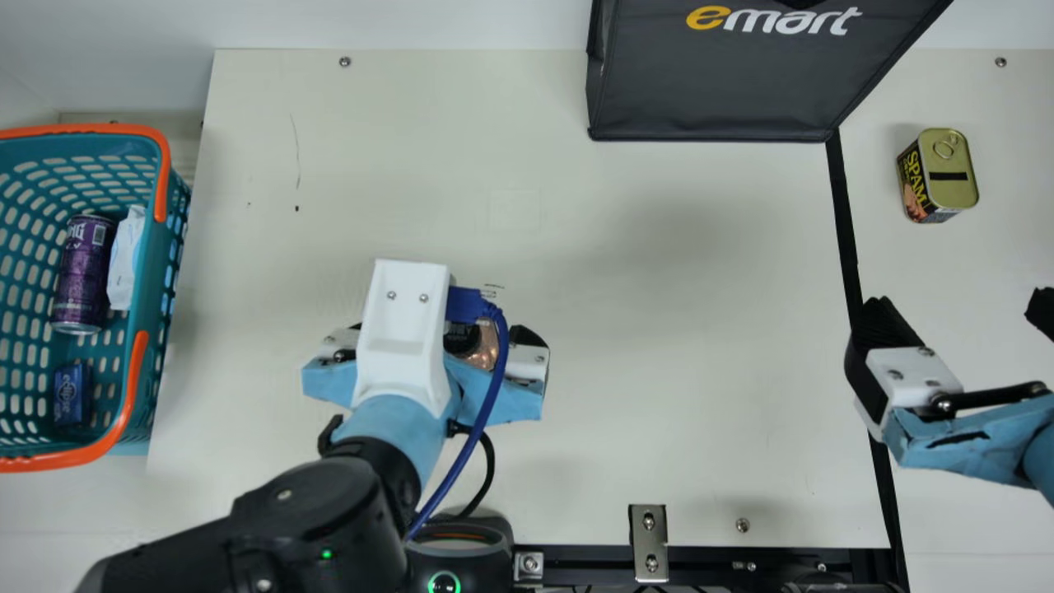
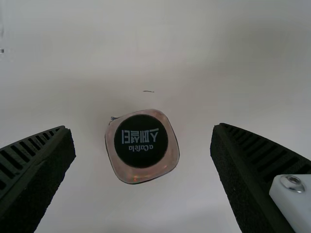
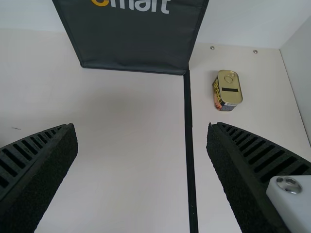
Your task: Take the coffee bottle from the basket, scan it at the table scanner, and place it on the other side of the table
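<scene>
Cream tbl (image 1: 700, 329): coffee bottle (image 1: 484, 346) upright on it, part hidden by L arm (image 1: 317, 511) in main view. L gripper (image 1: 436, 333) spread wide, bottle btwn fingers (image 2: 48, 170), touching neither. R gripper (image 1: 959, 313), cut off at main view's R edge, also wide.

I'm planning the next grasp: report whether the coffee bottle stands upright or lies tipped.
Upright: the coffee bottle shows its round dark cap face-on in the left wrist view, its squarish outline around it.
</scene>
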### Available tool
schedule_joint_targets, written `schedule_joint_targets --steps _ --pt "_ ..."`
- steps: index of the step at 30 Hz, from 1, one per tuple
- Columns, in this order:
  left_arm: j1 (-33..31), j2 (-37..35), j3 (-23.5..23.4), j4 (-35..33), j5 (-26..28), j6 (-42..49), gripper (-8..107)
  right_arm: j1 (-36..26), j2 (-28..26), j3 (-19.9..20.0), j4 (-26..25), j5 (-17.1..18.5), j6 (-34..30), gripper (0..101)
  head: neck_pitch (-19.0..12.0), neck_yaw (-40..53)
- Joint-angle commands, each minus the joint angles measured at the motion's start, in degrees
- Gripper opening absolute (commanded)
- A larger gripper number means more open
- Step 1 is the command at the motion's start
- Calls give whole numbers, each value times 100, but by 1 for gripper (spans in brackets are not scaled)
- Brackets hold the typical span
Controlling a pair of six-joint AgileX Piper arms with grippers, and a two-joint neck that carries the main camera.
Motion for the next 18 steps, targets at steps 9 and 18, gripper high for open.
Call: schedule_joint_targets --steps 9,18 --pt "-131 241 252 429 -92 -681 90 0 0 0 0 0 0 95 -166 9" --pt "-137 350 350 493 -154 -827 63 0 0 0 0 0 0 95 -166 9"
